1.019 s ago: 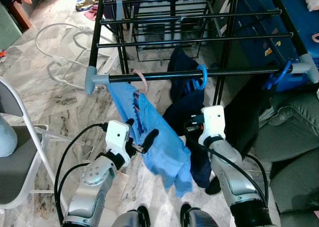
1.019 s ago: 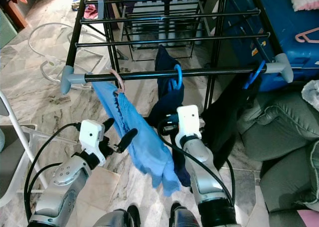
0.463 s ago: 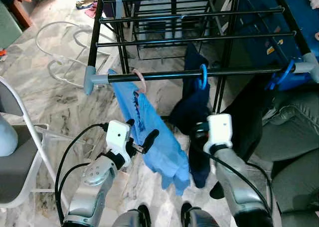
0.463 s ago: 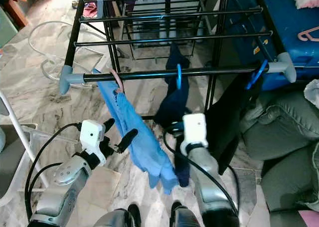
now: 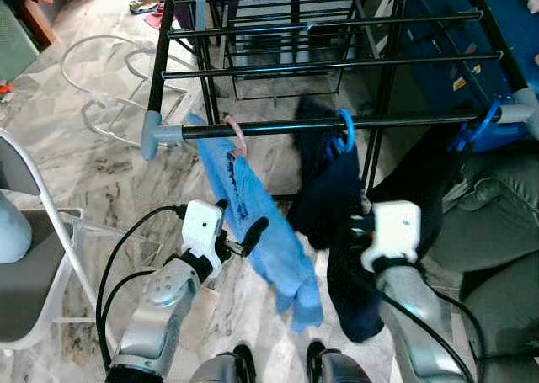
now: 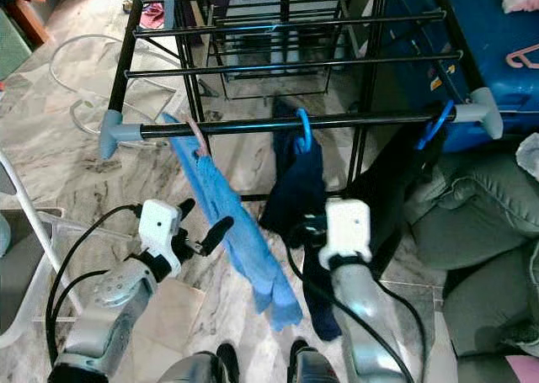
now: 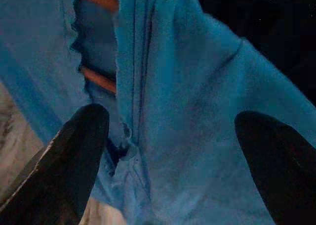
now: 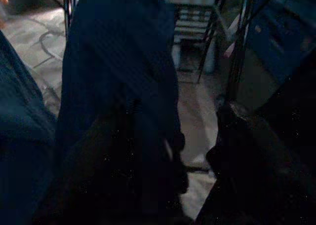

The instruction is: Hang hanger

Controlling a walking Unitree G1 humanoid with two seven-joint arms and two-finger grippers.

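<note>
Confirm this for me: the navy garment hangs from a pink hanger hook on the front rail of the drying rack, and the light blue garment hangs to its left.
Not quite. The navy garment hangs from a blue hanger hook, as the right eye view shows; the pink hook holds the light blue garment. The rest stands: both hang on the front rail of the drying rack, light blue to the left.

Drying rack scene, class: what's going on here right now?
A humanoid robot stands at a black drying rack. A light blue garment on a pink hanger and a navy garment on a blue hanger hang from its front bar. The left hand is open at the blue cloth; the right hand is against the navy one.
</note>
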